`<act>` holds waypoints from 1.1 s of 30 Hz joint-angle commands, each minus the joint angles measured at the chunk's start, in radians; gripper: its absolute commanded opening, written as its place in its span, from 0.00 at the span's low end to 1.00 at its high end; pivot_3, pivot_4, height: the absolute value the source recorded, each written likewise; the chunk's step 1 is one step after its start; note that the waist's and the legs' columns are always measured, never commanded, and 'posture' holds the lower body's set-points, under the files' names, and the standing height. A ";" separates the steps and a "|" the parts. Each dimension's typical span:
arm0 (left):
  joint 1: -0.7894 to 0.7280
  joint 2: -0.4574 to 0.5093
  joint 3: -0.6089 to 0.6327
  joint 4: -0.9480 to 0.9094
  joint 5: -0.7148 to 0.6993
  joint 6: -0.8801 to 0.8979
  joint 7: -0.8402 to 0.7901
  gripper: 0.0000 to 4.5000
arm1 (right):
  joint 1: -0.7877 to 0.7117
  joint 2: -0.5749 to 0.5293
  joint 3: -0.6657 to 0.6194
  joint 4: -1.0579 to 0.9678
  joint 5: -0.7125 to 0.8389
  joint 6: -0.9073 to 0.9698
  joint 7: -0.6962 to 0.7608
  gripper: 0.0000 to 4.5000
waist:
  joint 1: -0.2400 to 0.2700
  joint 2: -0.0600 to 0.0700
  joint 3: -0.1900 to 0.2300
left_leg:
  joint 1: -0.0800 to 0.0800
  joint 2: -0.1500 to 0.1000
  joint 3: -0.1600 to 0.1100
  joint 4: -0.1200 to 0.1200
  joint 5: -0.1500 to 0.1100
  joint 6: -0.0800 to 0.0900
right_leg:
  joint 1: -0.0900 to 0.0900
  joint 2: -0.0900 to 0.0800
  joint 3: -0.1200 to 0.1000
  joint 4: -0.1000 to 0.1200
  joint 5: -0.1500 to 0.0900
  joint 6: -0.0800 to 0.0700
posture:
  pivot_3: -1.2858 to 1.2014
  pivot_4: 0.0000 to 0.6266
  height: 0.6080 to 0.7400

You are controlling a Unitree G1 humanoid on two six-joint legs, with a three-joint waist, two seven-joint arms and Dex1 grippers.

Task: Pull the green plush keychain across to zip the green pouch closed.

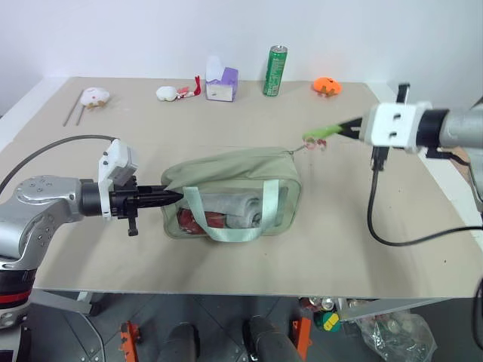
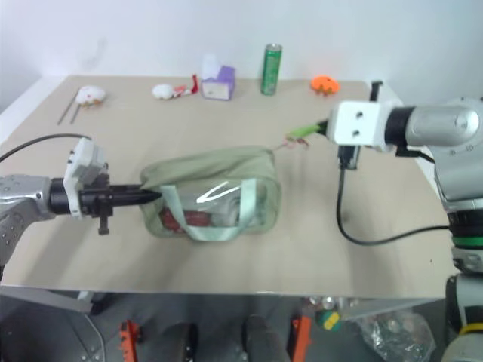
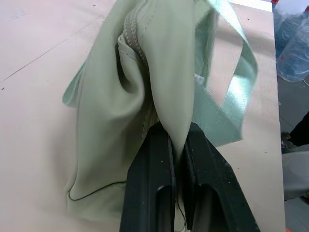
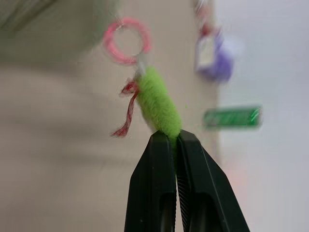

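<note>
Pincer work on both sides: the left pincer (image 1: 175, 197) is clamped tight on a fold of fabric at the 9 o'clock end of the pale sage-green rectangular zip pouch (image 1: 234, 197), its two black fingers (image 3: 150, 183) pressed together with the cloth pinched between them. The right pincer (image 1: 341, 130) is likewise closed, nipping the far end of the small lime-green fuzzy plush keychain (image 1: 315, 136), which is stretched out flat between the fingertips and the pouch's 3 o'clock corner. From the right wrist camera the keychain hangs from a pink ring (image 4: 127, 40), with a scrap of red thread (image 4: 126, 108) dangling beside it. The pouch lies near the middle of the beige desk (image 1: 106, 249), its clear plastic side showing red and white contents, and its fabric strap handle (image 1: 230, 226) looping down toward 6 o'clock. The keychain sits just off the pouch's end at about 2 o'clock from the pouch's centre, raised above the desk surface. Along the desk's 12 o'clock edge stand a tall green metal can (image 1: 275, 71), a purple and white tissue box (image 1: 222, 81), an orange rounded toy (image 1: 327, 86), a white and red plush toy (image 1: 175, 93), and another small white toy (image 1: 95, 96) beside a thin pair of sticks (image 1: 74, 108).
</note>
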 commanded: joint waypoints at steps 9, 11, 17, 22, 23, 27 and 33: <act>-0.011 0.000 -0.048 0.027 0.016 0.002 -0.026 0.00 | 0.392 0.018 0.107 -0.192 -0.174 -0.089 -0.080 0.01 | -0.003 -0.001 -0.003 | 0.002 -0.006 0.001 0.002 0.002 0.002 | 0.003 -0.006 0.002 0.000 0.000 0.002 | 0.52 0.24 1.00; -0.017 0.000 -0.053 0.031 0.019 0.003 -0.030 0.00 | 0.416 0.069 0.156 -0.217 -0.207 -0.119 -0.093 0.01 | -0.003 -0.002 -0.003 | 0.005 -0.006 0.000 0.002 0.002 0.002 | 0.005 -0.006 0.002 0.000 0.000 0.002 | 0.52 0.24 1.00; -0.016 0.004 -0.052 0.022 0.011 0.018 -0.030 0.00 | 0.400 0.152 0.176 -0.224 -0.237 -0.126 -0.098 0.01 | -0.006 -0.005 -0.006 | 0.014 -0.007 0.000 0.002 0.002 0.002 | 0.015 -0.006 0.002 0.000 -0.001 0.000 | 0.52 0.24 1.00; -0.022 -0.019 -0.008 0.043 -0.029 0.053 0.004 0.00 | 0.347 0.161 0.059 -0.187 -0.091 -0.019 -0.055 0.01 | -0.006 -0.005 -0.005 | 0.015 -0.007 0.000 0.002 0.002 0.003 | 0.016 -0.006 0.002 0.000 -0.001 0.000 | 0.52 0.24 1.00; -0.028 -0.028 0.005 0.051 -0.044 0.063 0.015 0.00 | 0.336 0.160 0.033 -0.182 -0.053 0.012 -0.044 0.15 | -0.006 -0.004 -0.004 | 0.015 -0.007 0.000 0.002 0.002 0.003 | 0.016 -0.006 0.002 0.000 -0.001 0.000 | 0.52 0.24 1.00; -0.062 -0.059 0.068 0.074 -0.121 0.130 0.055 0.17 | 0.296 0.171 -0.117 -0.220 0.219 0.272 0.024 0.44 | -0.005 -0.004 -0.003 | 0.013 -0.008 -0.001 0.002 0.002 0.003 | 0.015 -0.007 0.002 0.000 -0.001 0.001 | 0.52 0.24 1.00; -0.067 -0.050 0.104 0.061 -0.132 0.141 0.088 0.60 | 0.352 0.074 -0.212 -0.283 0.388 0.555 0.124 0.83 | -0.001 -0.004 -0.003 | 0.011 -0.009 -0.004 -0.002 0.001 0.004 | 0.014 -0.007 -0.001 0.000 -0.003 0.007 | 0.52 0.24 1.00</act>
